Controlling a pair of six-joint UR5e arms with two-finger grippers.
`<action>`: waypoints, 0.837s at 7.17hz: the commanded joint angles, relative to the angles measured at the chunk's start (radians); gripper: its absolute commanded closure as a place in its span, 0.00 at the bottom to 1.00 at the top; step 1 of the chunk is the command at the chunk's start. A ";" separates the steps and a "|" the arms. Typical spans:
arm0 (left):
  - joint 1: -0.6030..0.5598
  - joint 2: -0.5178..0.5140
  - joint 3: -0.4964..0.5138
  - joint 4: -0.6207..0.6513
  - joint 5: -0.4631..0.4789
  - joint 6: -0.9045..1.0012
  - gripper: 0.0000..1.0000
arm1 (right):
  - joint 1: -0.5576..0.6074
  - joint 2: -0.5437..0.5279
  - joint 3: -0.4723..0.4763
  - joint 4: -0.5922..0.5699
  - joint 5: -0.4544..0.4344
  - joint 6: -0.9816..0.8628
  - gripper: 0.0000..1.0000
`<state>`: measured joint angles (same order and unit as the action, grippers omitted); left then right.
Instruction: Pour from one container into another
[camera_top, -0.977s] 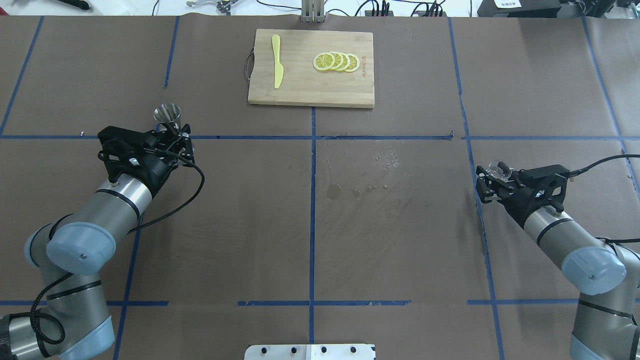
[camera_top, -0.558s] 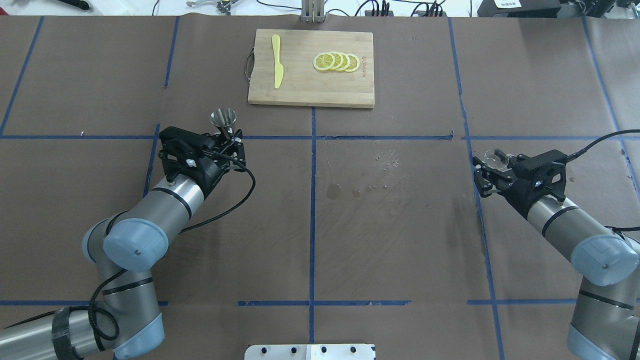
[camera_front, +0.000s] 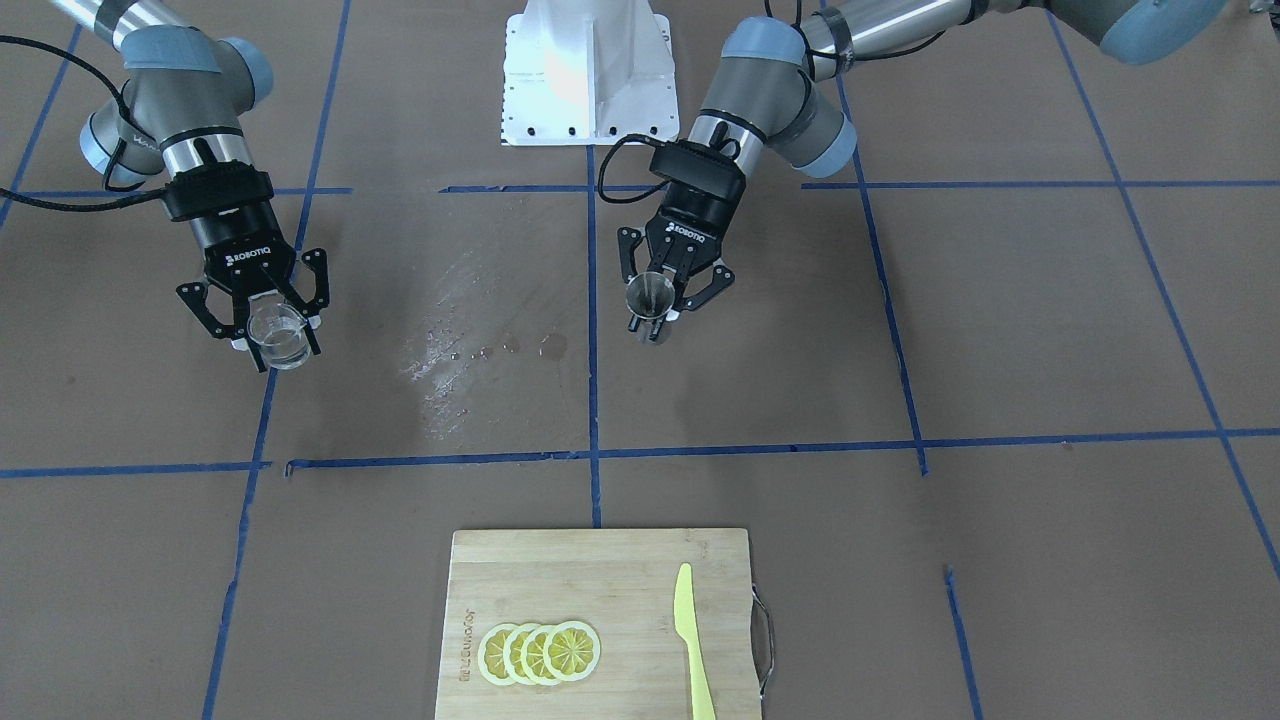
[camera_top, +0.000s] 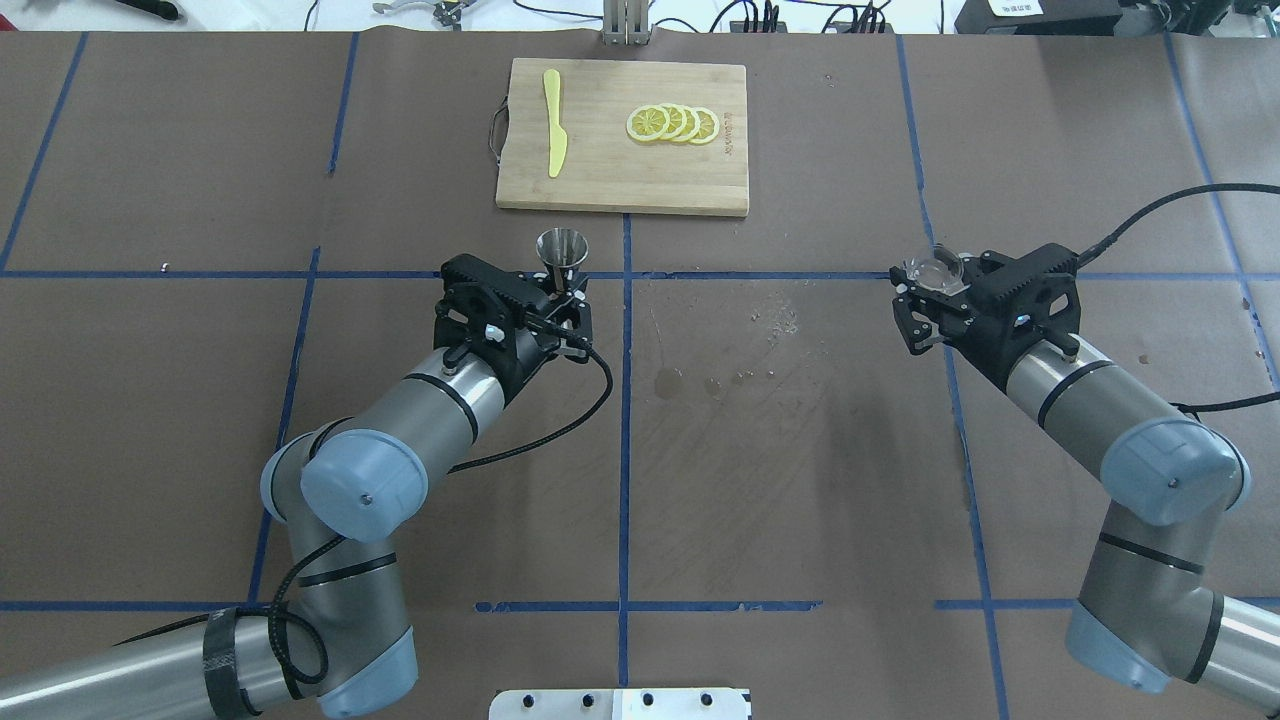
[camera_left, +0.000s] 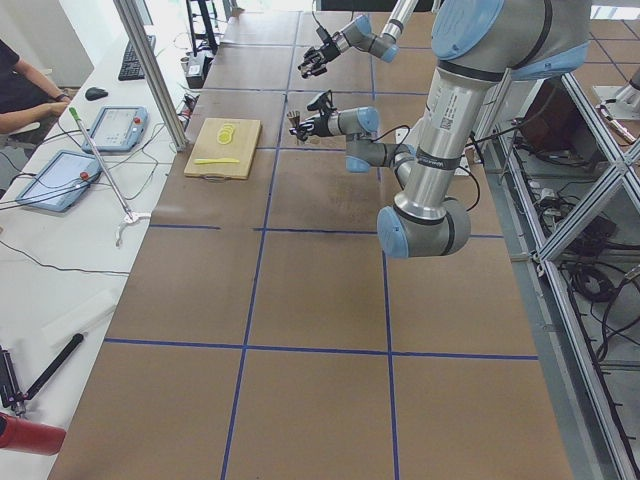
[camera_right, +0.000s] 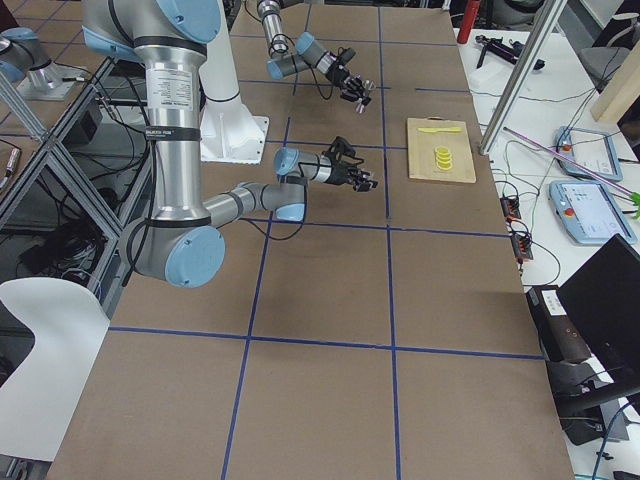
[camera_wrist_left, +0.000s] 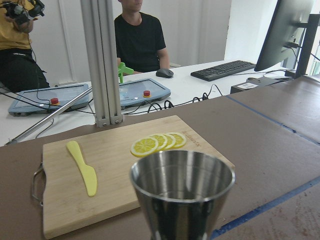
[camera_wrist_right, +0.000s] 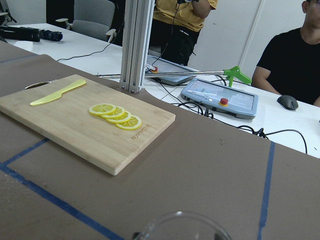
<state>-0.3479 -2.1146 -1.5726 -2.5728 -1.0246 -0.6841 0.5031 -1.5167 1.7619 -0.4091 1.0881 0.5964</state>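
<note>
Clear glass cup (camera_front: 283, 343) clamped upright between the fingers of the right claw (camera_front: 276, 335), lifted off the table. Steel jigger (camera_front: 650, 294) gripped below its upper cone by the left claw (camera_front: 657, 314), mouth up, well apart from the cup. Both probably light, rigid and slick; glass breakable, so best held firmly around the wall and tipped slowly over the jigger's small mouth

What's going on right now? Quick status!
Left gripper shut on jigger. Right gripper shut on glass cup. Held apart, not pouring yet. Wet spots between.
</note>
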 joint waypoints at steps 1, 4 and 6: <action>0.004 -0.034 0.031 0.000 -0.053 0.035 1.00 | 0.026 0.026 0.121 -0.139 0.016 -0.085 1.00; 0.018 -0.126 0.117 0.000 -0.095 0.037 1.00 | 0.034 0.217 0.260 -0.587 0.009 -0.112 1.00; 0.032 -0.145 0.132 0.000 -0.109 0.037 1.00 | 0.029 0.257 0.261 -0.674 -0.016 -0.113 1.00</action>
<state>-0.3245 -2.2433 -1.4561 -2.5725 -1.1267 -0.6474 0.5342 -1.2934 2.0190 -1.0165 1.0871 0.4852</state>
